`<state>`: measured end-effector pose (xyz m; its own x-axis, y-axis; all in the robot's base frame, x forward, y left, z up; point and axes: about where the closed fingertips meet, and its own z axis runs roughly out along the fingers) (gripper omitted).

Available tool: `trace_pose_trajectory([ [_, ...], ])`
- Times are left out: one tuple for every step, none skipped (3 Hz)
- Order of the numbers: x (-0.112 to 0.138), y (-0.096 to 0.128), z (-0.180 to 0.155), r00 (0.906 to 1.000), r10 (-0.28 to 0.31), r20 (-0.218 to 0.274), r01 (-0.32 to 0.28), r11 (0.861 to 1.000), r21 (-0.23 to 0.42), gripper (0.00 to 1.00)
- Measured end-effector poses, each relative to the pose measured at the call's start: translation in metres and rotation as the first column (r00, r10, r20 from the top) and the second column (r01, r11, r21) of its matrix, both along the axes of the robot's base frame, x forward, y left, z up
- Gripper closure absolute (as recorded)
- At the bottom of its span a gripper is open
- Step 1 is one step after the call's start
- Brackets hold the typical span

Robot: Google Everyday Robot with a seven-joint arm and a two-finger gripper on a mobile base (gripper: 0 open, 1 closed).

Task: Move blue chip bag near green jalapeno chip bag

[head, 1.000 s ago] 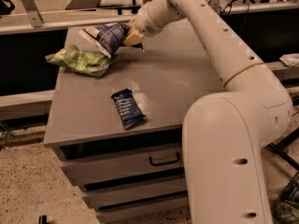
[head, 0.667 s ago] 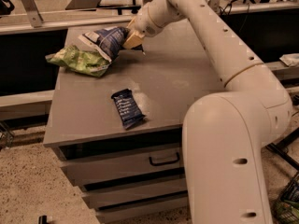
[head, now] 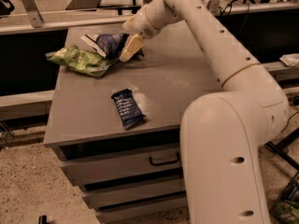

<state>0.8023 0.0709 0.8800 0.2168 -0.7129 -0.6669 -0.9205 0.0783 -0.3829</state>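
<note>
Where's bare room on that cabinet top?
Bare: grey cabinet top right of the narrow dark blue bar wrapper; front-left corner too. Crowded: back left, hand at puffy navy foil bag beside wrinkly light green foil bag.

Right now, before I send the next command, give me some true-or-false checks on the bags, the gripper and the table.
1. The blue chip bag lies against the green jalapeno chip bag. True.
2. The gripper hangs over the table's front edge. False: it is at the blue chip bag's right end, toward the back.
3. A dark bar wrapper lies apart from both bags. True.
4. The green jalapeno chip bag is on the floor. False: it lies on the table.
</note>
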Motion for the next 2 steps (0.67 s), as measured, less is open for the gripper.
trace_pose_trajectory([
  [-0.001, 0.000, 0.002, 1.0000, 0.008, 0.003, -0.008, 1.000, -0.017, 0.00],
  [-0.006, -0.011, 0.020, 0.9998, 0.012, 0.014, -0.011, 0.997, -0.073, 0.00],
])
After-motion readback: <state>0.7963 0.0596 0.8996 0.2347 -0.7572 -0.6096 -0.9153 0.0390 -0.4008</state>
